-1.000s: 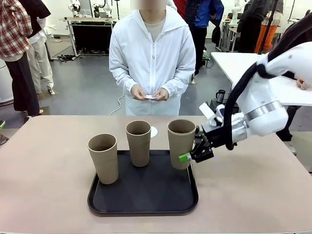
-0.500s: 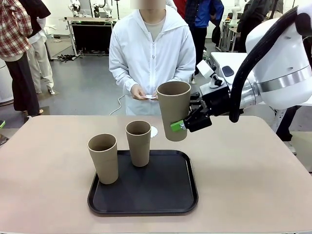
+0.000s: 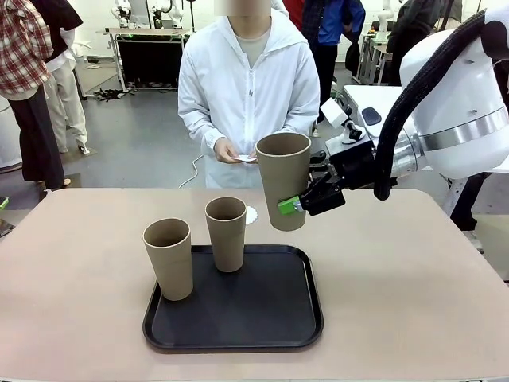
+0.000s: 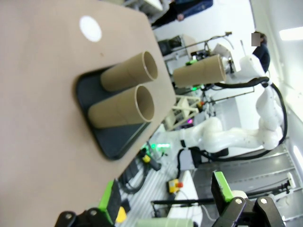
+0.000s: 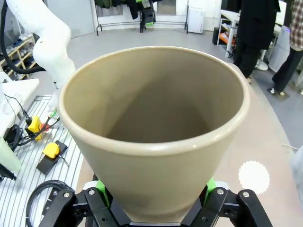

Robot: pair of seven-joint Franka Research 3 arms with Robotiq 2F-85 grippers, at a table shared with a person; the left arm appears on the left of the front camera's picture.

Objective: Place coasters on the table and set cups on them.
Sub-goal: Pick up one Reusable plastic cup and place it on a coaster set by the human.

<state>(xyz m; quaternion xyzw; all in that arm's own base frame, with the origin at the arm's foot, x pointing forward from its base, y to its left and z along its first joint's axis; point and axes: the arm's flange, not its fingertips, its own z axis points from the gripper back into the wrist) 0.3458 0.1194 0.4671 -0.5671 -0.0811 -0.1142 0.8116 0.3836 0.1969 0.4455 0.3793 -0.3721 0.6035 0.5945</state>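
Holding one tan cup (image 3: 283,179) by its lower part, your right tool (image 3: 296,204) is closed firmly on it, and the cup hangs upright in the air above the table (image 3: 398,278), toward the far edge. Two more cups (image 3: 169,259) stand on the black tray (image 3: 270,314) by the near edge. One white coaster (image 3: 251,215) lies flat between the tray and the far edge. Your left tool (image 4: 163,198) stands wide open, with nothing in it.

Tray (image 3: 274,306) right half bare; one cup (image 3: 169,259) at its left, another cup (image 3: 227,234) at back. Surface (image 3: 398,294) right of tray open.
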